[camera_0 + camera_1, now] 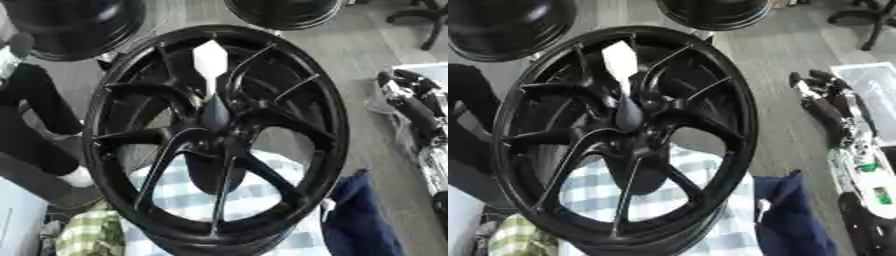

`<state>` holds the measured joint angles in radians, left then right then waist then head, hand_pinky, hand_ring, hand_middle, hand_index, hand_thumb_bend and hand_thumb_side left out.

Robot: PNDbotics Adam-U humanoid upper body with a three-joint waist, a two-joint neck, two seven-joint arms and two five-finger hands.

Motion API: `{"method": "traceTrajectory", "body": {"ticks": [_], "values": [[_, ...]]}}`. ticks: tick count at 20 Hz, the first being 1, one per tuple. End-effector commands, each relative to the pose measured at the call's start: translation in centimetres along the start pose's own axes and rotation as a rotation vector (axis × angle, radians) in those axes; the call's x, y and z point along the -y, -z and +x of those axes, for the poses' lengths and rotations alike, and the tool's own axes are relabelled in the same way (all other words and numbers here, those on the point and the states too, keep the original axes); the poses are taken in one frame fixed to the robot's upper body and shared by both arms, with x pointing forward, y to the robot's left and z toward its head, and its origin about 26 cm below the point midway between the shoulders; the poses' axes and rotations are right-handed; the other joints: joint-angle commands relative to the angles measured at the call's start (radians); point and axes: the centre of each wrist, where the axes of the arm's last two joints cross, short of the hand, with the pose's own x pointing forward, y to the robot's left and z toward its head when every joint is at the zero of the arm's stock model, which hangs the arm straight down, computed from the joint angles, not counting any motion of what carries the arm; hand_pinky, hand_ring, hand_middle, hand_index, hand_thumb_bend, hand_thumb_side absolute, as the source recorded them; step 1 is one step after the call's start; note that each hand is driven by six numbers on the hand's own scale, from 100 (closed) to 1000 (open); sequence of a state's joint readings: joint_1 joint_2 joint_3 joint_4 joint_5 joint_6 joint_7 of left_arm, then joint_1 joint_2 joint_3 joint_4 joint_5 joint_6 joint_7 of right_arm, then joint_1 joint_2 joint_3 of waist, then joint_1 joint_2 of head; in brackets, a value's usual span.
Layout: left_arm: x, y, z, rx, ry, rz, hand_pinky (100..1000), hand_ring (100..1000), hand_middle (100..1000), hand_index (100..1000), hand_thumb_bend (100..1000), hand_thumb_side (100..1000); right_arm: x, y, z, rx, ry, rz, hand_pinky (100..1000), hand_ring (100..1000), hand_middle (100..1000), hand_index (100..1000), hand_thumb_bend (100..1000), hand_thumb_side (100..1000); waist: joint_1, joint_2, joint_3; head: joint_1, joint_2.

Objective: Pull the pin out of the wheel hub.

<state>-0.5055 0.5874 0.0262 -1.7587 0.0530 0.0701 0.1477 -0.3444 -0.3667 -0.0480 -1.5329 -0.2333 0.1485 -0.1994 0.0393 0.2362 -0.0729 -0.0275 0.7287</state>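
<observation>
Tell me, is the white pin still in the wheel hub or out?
Still in: the white pin stands with its lower end seated in the hub of the black wheel.

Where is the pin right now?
The pin stands in the centre of the wheel hub, its white head above the spokes, upper middle of both views; the right hand is off to the right.

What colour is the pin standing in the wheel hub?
The pin is white, clearest in the left eye view.

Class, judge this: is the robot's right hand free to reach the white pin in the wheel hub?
Probably yes: the right hand hangs beside the wheel, and the pin stands exposed with nothing covering it.
</observation>
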Motion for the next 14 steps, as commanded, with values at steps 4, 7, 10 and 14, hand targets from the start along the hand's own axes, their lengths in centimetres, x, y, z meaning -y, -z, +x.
{"method": "traceTrajectory", "body": {"ticks": [4, 7, 10, 14], "values": [[-1.7, 3.4, 4.5, 0.191, 0.195, -0.181, 717, 592, 596, 638, 697, 347, 0.6, 0.3, 0.9, 0.020, -0.028, 0.014, 849, 774, 720, 798, 353, 350, 0.001, -0.027, -0.011, 0.002, 0.004], [-1.7, 4.7, 6.1, 0.281, 0.298, -0.283, 728, 609, 611, 660, 678, 351, 0.5, 0.3, 0.9, 0.020, -0.030, 0.021, 849, 774, 720, 798, 352, 350, 0.003, -0.029, -0.019, 0.003, 0.002], [-1.0, 5.7, 6.7, 0.339, 0.384, -0.379, 738, 630, 626, 681, 651, 353, 0.4, 0.3, 0.9, 0.017, -0.033, 0.029, 849, 774, 720, 797, 352, 350, 0.004, -0.031, -0.026, 0.005, 0.001], [0.9, 7.2, 6.7, 0.400, 0.465, -0.508, 746, 646, 638, 695, 625, 351, 0.4, 0.3, 0.8, 0.011, -0.038, 0.037, 849, 774, 720, 797, 351, 351, 0.004, -0.036, -0.031, -0.003, 0.003]]}}
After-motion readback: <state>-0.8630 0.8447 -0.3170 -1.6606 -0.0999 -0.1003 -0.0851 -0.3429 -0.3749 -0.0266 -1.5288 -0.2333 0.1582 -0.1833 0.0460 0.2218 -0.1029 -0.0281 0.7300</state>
